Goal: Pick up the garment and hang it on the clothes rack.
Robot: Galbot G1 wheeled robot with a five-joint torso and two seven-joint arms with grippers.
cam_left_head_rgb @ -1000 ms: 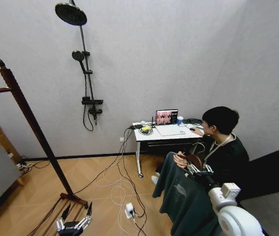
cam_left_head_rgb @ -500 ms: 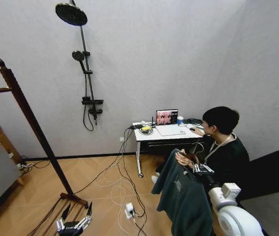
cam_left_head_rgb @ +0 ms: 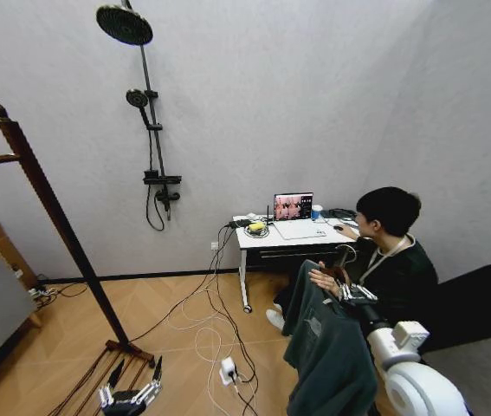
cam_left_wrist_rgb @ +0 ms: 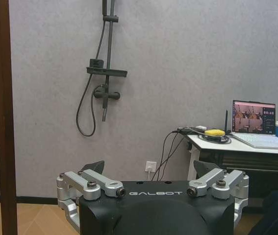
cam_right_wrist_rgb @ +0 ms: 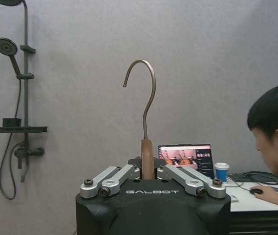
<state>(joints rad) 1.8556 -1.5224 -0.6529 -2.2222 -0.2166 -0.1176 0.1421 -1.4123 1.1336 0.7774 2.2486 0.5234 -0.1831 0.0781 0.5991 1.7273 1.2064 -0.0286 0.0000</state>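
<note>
Two arms: right end effector (cam_left_head_rgb: 346, 290) at right, near side, in front of the seated person, clamped on the wooden neck of the hanger (cam_right_wrist_rgb: 147, 156); metal hook (cam_right_wrist_rgb: 142, 95) stands upright above it. Garment (cam_left_head_rgb: 327, 347) hangs from the hanger below the end effector, off the floor, just beside the person and near the table (cam_left_head_rgb: 290, 236). Clothes rack (cam_left_head_rgb: 50, 217) well apart at far left. Left end effector (cam_left_head_rgb: 130, 392) low at bottom centre-left, fingers (cam_left_wrist_rgb: 95, 169) apart, holding nothing.
</note>
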